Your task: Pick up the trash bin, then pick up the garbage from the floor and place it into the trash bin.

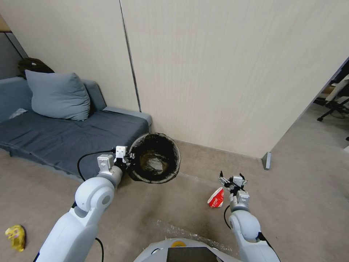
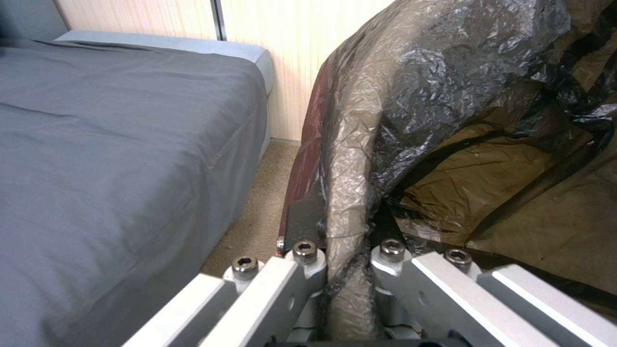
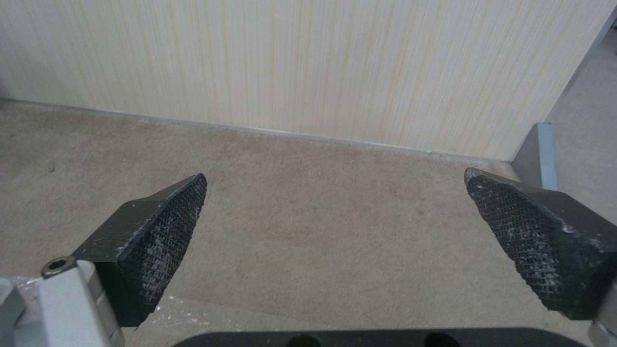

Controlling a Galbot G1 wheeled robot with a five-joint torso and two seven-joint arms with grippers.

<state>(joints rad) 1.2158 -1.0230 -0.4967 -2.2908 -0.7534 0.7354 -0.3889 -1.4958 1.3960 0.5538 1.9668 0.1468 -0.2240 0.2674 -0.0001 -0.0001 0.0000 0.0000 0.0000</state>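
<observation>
Bin step done: left gripper (image 1: 128,159) clamps trash bin (image 1: 155,157) rim. Right gripper (image 1: 232,181) spread wide; next, descend onto red-and-white carton (image 1: 216,198).

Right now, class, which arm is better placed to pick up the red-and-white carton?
The right. Its open claw hangs beside the carton, while the left claw grips the trash bin rim.

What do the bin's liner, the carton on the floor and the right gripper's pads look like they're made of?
The liner of the trash bin looks like thin glossy plastic film: crinkled, shiny, semi-translucent. The carton seems to be printed paperboard, red and white with folded edges. The open right gripper has dark matte pads, probably rubber, with a fine cross-hatched texture.
</observation>
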